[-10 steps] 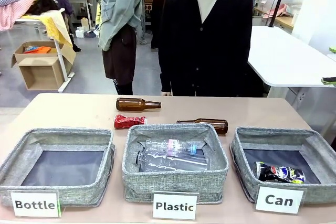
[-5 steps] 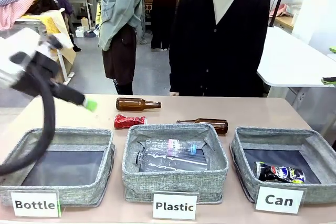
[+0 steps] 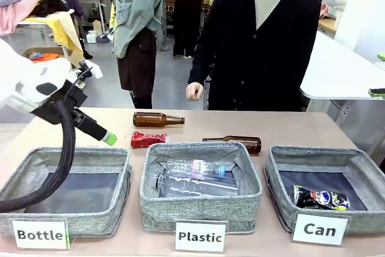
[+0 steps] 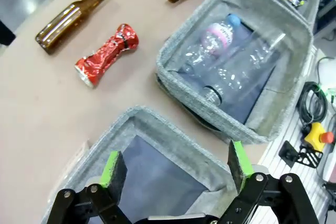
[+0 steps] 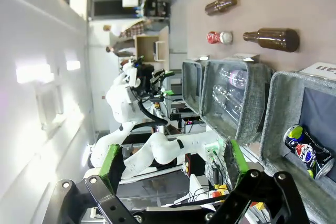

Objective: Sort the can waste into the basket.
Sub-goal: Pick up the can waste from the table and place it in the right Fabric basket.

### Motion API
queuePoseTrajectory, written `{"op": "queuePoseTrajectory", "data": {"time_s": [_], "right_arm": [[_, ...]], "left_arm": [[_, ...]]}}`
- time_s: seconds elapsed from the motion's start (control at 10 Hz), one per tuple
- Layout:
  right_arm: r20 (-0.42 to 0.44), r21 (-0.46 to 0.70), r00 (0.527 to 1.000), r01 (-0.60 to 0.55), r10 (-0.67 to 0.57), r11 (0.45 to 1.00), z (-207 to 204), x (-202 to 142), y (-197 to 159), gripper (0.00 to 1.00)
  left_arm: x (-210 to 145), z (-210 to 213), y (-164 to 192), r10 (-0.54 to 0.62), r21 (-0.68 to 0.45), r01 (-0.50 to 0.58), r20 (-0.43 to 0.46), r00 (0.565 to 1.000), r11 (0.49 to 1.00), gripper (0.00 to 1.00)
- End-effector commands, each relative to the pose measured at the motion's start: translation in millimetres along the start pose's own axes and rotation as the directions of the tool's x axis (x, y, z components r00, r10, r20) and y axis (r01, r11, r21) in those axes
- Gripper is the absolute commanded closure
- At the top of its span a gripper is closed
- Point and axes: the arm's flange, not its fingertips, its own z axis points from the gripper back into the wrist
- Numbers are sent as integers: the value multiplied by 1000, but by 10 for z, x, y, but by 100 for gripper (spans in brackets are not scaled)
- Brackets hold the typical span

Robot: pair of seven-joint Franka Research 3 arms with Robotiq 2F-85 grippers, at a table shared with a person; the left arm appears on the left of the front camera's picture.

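White left arm (image 3: 24, 82) with a thick black cable (image 3: 67, 148). The left pincer (image 4: 176, 163) and right pincer (image 5: 173, 163) are black, with green pads (image 4: 113, 165) and silver screws (image 4: 90, 188).

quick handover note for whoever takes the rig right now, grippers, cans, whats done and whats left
Left gripper: open, empty, hovering over the Bottle bin.
Right gripper: open, empty, held off to the side of the bins.
Black can: already lying in the Can basket. Done.
Red can: on the table behind the Plastic bin, near the left gripper. Left to do: pick it up and drop it in the Can basket.
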Motion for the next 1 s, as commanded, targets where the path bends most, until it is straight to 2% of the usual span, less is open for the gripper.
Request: {"op": "queuePoseTrajectory", "data": {"time_s": [0.0,0.1,0.3,0.4,0.5,0.6,0.7,0.9], "right_arm": [[-7,-10,1000,-23,23,1000,21,-13,13,0],[-7,-10,1000,-23,23,1000,21,-13,13,0],[-7,-10,1000,-23,23,1000,21,-13,13,0],[-7,-10,1000,-23,23,1000,21,-13,13,0],[-7,-10,1000,-23,23,1000,21,-13,13,0],[-7,-10,1000,-23,23,1000,21,-13,13,0],[-7,-10,1000,-23,23,1000,21,-13,13,0],[-7,-10,1000,-23,23,1000,21,-13,13,0]], "left_arm": [[5,84,-27,5,-28,-5,13,1000,1000,0],[0,0,0,0,0,0,0,1000,1000,0],[247,-32,89,-148,-24,147,-109,983,989,0],[494,-136,156,-320,-123,301,-187,929,946,0],[788,-259,320,-372,-133,351,-215,903,927,0],[1017,-375,516,-401,-152,375,-214,891,914,0],[1121,-416,711,-365,-151,339,-208,908,929,0],[1105,-250,992,-352,-178,321,-186,917,930,0]]}}
